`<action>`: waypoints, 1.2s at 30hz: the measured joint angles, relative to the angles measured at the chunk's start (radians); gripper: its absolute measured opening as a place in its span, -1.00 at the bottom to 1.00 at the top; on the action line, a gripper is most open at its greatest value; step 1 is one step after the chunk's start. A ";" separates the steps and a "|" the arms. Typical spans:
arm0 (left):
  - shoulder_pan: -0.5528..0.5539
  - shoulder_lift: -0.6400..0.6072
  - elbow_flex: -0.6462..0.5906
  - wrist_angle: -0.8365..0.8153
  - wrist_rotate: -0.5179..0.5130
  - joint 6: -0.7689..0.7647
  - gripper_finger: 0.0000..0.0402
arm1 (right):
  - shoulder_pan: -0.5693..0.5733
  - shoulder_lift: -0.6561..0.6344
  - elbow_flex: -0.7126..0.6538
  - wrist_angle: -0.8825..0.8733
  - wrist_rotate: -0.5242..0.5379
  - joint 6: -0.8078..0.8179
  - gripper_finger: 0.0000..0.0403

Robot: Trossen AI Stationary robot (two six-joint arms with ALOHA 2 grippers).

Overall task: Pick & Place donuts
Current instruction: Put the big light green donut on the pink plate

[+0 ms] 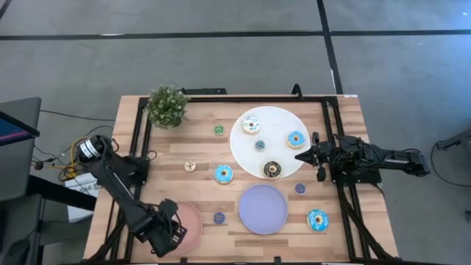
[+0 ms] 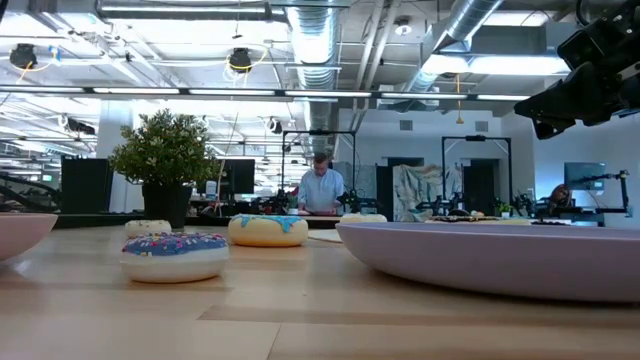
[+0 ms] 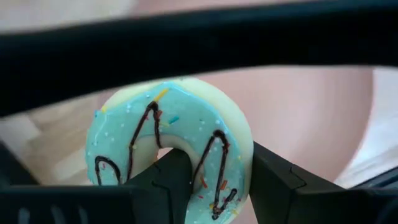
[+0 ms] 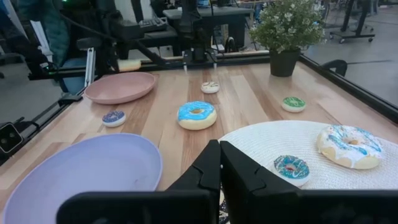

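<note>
My left gripper [image 1: 168,234] is at the table's near left, over the pink plate [image 1: 193,221]. It is shut on a teal-iced donut [image 3: 168,130] with dark drizzle, which the gripper hides in the high view. My right gripper [image 1: 300,157] waits shut and holding nothing at the right rim of the white plate [image 1: 276,118]. That plate bears several donuts, among them a chocolate one [image 1: 272,169]. More donuts lie flat on the wood, including a blue one [image 1: 223,174] and another [image 1: 318,219] at the near right. My left gripper has one finger [image 3: 165,183] through the donut's hole and the other [image 3: 280,186] against its outer side, pinching the ring's wall [image 3: 239,155] between them. The fingers come from above, pointing down. The donut's iced face is turned up, tilted, with the pink plate [image 3: 311,118] behind it.
An empty purple plate [image 1: 263,208] lies at the near middle. A potted plant [image 1: 167,105] stands at the far left. Tiny donuts [image 1: 219,218] [image 1: 300,188] [image 1: 218,129] [image 1: 190,165] are scattered over the wood. Black frame rails run along the table's left and right edges.
</note>
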 joint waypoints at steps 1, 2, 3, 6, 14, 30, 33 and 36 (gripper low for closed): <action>-0.006 0.008 0.000 0.016 0.003 0.009 -0.36 | 0.000 0.000 0.000 0.000 0.001 0.000 -1.00; -0.010 0.018 0.000 0.031 0.009 0.014 -0.36 | 0.000 0.000 0.000 0.000 0.001 0.000 -1.00; -0.010 0.031 0.002 0.037 0.020 0.016 -0.36 | 0.000 0.000 0.000 0.000 0.001 0.000 -1.00; -0.017 0.069 -0.001 0.056 0.056 0.027 -0.36 | 0.000 0.000 0.000 0.000 0.001 0.000 -1.00; -0.017 0.087 0.000 0.073 0.066 0.062 -0.36 | 0.000 0.000 0.000 0.000 0.001 0.000 -1.00; -0.022 0.103 0.000 0.078 0.065 0.106 -0.36 | 0.000 0.000 0.000 0.000 0.000 0.000 -1.00; -0.022 0.103 0.000 0.078 0.048 0.108 -0.36 | 0.000 0.000 0.000 0.000 0.000 0.000 -1.00; -0.022 0.103 0.000 0.078 0.053 0.112 -0.34 | 0.000 0.000 0.000 0.000 0.000 0.000 -1.00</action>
